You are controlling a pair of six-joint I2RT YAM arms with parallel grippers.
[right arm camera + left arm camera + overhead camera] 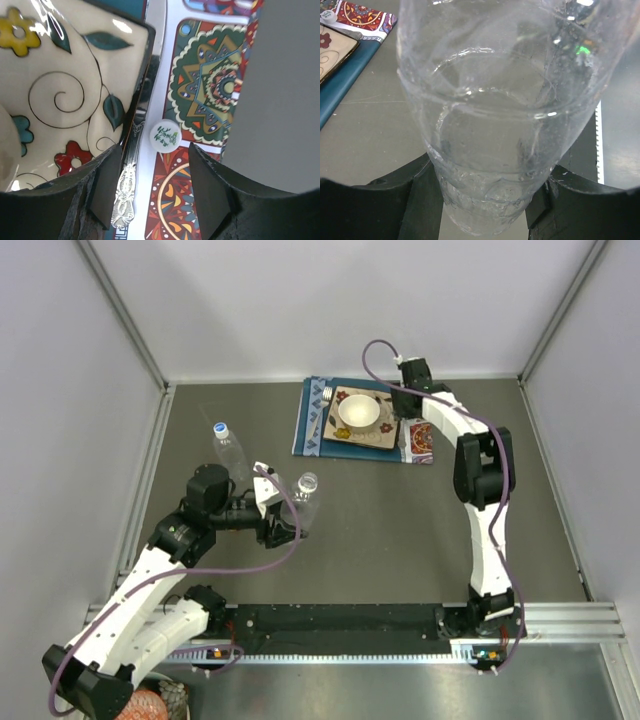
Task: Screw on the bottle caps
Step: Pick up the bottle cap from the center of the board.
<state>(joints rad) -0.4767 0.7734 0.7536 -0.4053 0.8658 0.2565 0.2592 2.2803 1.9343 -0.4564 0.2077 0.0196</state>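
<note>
Principal risk, as judged: the clear bottle (305,496), uncapped, was clamped across its ribbed wall by the left hand (484,202). Thin plastic of this kind may buckle or turn in the grip once twisting load is applied at the neck. Second risk: the floral plate (75,90) and a piece of cutlery (127,190) lay just beside the pick-up point, so a closing finger could strike the plate rim or drag the cutlery. Third risk: the white bottle cap (165,135) lay flat on the patterned cloth (210,90). Being shallow, it could be pinched at its edge and flip away, or the cloth could be gathered with it. Pose: the left arm was folded over the near-left of the bench (400,540), its hand holding the bottle towards mid-bench. The right arm was stretched to the far side, its hand (156,162) pointed down, jaws parted and grasping nothing. The cap lay just ahead of the fingertips, untouched.
</note>
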